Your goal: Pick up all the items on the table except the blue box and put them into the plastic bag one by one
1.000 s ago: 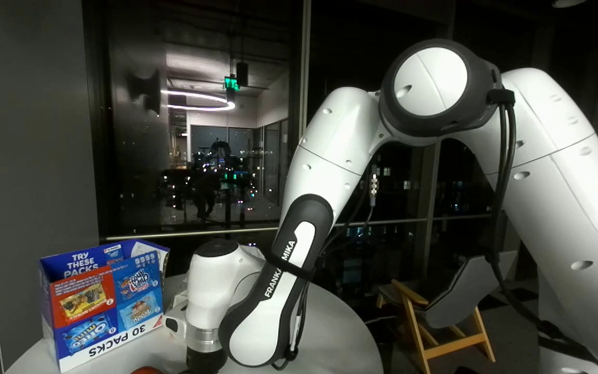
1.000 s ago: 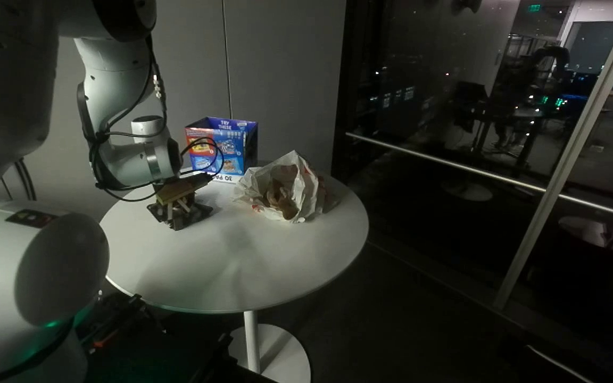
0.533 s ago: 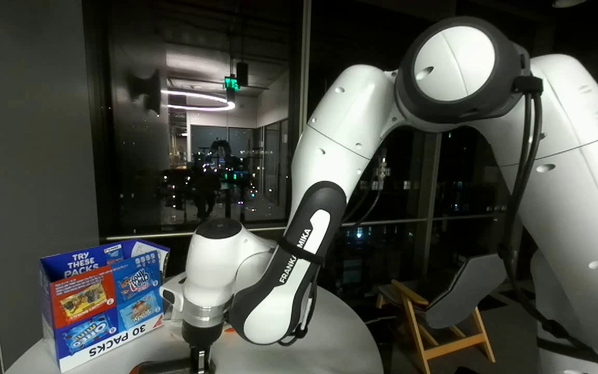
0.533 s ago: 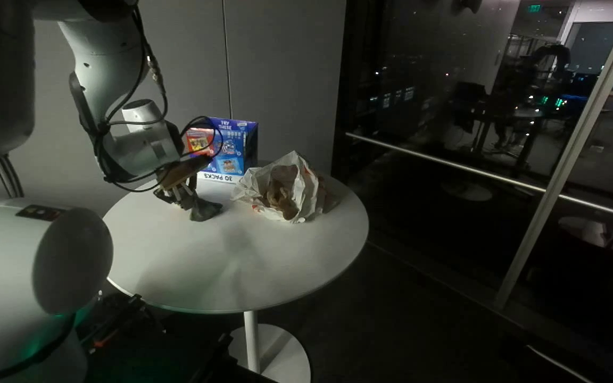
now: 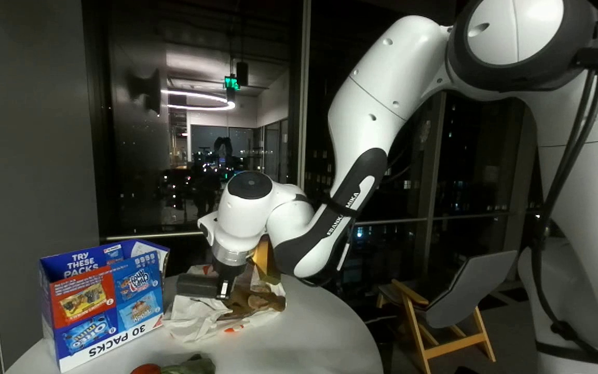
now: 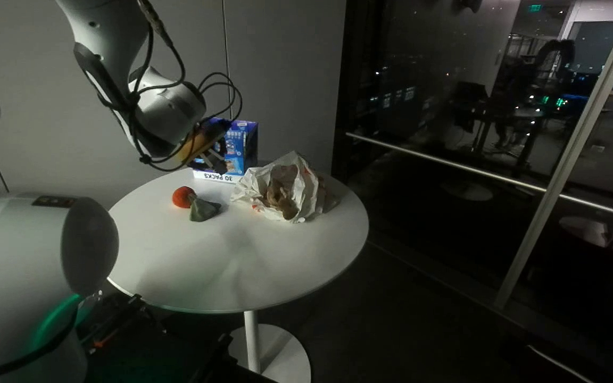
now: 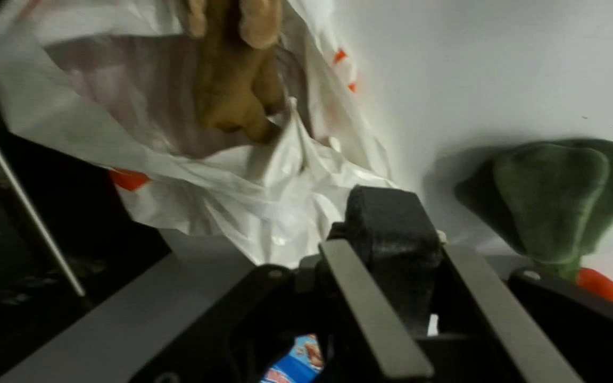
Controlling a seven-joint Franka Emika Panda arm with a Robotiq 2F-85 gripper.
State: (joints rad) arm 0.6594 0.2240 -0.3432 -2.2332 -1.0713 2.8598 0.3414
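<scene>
The gripper (image 7: 393, 247) holds a black block (image 5: 195, 286) above the bench (image 6: 253, 260), near the bag (image 6: 305, 191). A red item (image 6: 182, 197) and a green item (image 6: 203, 210) lie touching near the box (image 5: 104, 306).

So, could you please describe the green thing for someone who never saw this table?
On the round table, find the white bag. In an exterior view, the green thing lies left of it, beside the red thing. Unlike both, it is green and flares from a narrow end.
</scene>
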